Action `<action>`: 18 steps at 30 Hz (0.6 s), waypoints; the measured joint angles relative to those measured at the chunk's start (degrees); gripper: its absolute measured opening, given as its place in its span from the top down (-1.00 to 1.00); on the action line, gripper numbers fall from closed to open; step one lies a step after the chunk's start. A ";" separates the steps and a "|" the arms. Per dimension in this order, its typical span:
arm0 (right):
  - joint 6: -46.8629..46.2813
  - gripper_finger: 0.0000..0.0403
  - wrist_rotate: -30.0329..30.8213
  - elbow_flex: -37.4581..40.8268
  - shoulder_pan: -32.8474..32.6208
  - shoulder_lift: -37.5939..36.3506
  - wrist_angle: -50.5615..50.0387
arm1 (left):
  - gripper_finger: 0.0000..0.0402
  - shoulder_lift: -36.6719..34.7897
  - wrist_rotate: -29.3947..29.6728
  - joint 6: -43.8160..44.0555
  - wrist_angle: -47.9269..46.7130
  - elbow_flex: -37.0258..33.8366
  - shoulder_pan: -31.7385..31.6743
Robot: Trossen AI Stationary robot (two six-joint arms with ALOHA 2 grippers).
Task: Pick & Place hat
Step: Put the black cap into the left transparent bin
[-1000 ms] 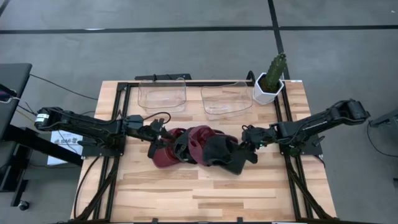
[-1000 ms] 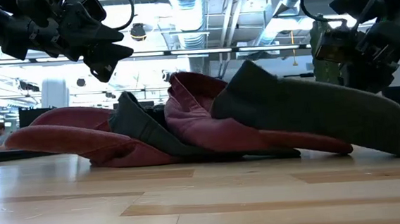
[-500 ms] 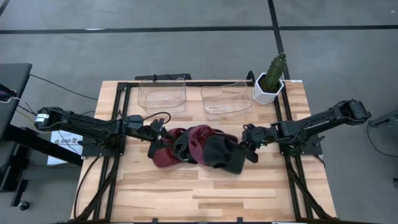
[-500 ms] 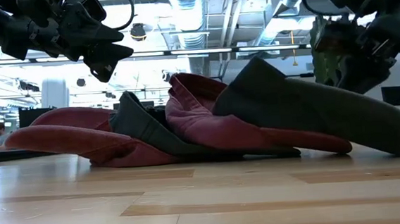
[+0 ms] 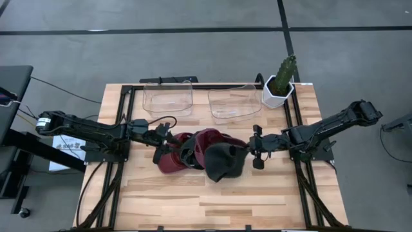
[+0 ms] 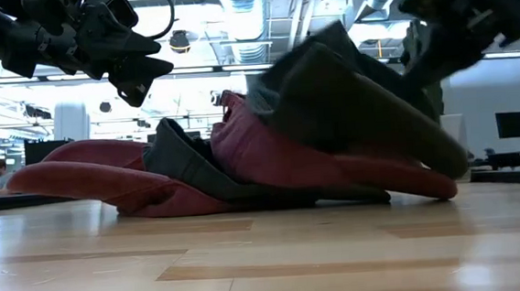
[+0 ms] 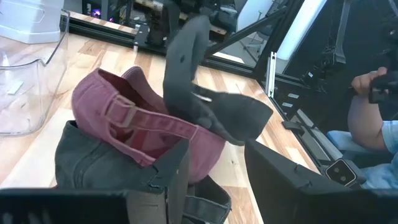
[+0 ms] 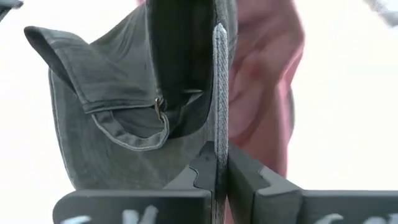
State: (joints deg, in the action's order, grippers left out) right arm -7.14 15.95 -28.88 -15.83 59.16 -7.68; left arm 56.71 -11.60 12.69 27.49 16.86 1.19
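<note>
at the centre of the high view, the right gripper (image 5: 248, 152) has its fingers (image 8: 205, 171) pinched tight on the edge of a dark grey hat (image 5: 223, 161), lifting it partly off a heap of maroon hats (image 5: 207, 143) mid-table. left of the heap, the left gripper (image 5: 168, 140) hovers with jaws parted, holding nothing. toward the frame's top stand two clear bins (image 5: 168, 98) and a potted plant (image 5: 279, 82).

High cam looks straight down on the whole table (image 5: 212, 200). Low cam sits at tabletop level, close, facing the room. Wrist cams look fwd along each arm (very near). All four share the hat pile (image 5: 203, 154).
</note>
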 joint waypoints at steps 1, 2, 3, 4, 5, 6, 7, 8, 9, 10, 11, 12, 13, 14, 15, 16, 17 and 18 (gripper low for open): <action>0.29 0.94 1.59 -0.43 -0.47 0.00 0.20 | 0.24 0.00 0.00 0.00 0.00 0.00 0.00; 0.37 0.94 2.78 -0.75 -1.01 0.00 0.51 | 0.24 0.00 0.00 0.00 0.00 0.00 0.01; 0.87 0.96 3.81 -1.10 -1.51 0.00 0.65 | 0.24 0.00 0.00 0.00 0.00 0.00 0.01; 1.25 0.97 4.74 -1.47 -2.04 0.00 0.82 | 0.24 0.00 0.00 0.00 0.00 0.00 0.01; 1.58 0.98 5.82 -1.86 -2.56 0.00 0.90 | 0.24 0.00 0.00 0.00 0.00 0.00 -0.02; 1.66 0.98 7.09 -2.20 -3.08 0.00 1.29 | 0.24 0.00 0.00 0.00 0.00 0.00 0.01; 1.72 0.97 8.60 -2.38 -3.59 0.00 2.29 | 0.24 0.00 0.00 0.00 0.02 0.00 -0.01; 1.77 0.96 9.86 -2.46 -4.05 0.00 3.50 | 0.24 0.00 0.00 0.00 0.06 0.00 0.01; 2.10 0.94 10.81 -2.46 -4.49 0.00 4.92 | 0.24 0.00 0.00 0.00 0.19 0.00 0.01; 2.93 0.93 11.50 -2.46 -4.88 0.00 6.51 | 0.24 0.00 0.00 0.00 0.38 0.00 0.01; 3.91 0.93 11.68 -2.46 -5.26 -0.02 8.04 | 0.24 0.00 0.00 0.00 0.54 0.00 0.01; 4.67 0.93 11.67 -2.46 -5.64 -0.01 9.48 | 0.24 0.00 0.00 0.00 0.69 0.00 0.01; 5.44 0.94 11.65 -2.46 -5.99 0.04 10.80 | 0.24 0.00 0.00 0.00 0.85 0.00 0.01; 5.94 0.96 11.63 -2.46 -6.32 0.06 12.04 | 0.24 0.00 0.00 0.00 1.05 0.00 0.01; 6.39 0.97 11.58 -2.46 -6.62 0.07 13.03 | 0.24 0.00 0.00 -0.08 1.19 0.00 0.01; 6.99 0.98 11.56 -2.46 -6.86 0.07 13.97 | 0.24 0.00 0.00 -0.36 1.39 0.00 0.01; 7.19 0.97 11.57 -2.46 -7.08 0.07 14.79 | 0.24 0.00 0.00 -0.65 1.78 0.00 0.01; 7.20 0.96 11.56 -2.48 -7.23 0.07 15.24 | 0.24 0.00 0.00 -0.98 2.37 0.00 0.01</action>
State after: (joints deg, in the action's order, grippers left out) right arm 0.05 27.51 -31.35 -23.06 59.22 7.56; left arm 56.71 -11.60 11.70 29.85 16.86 1.19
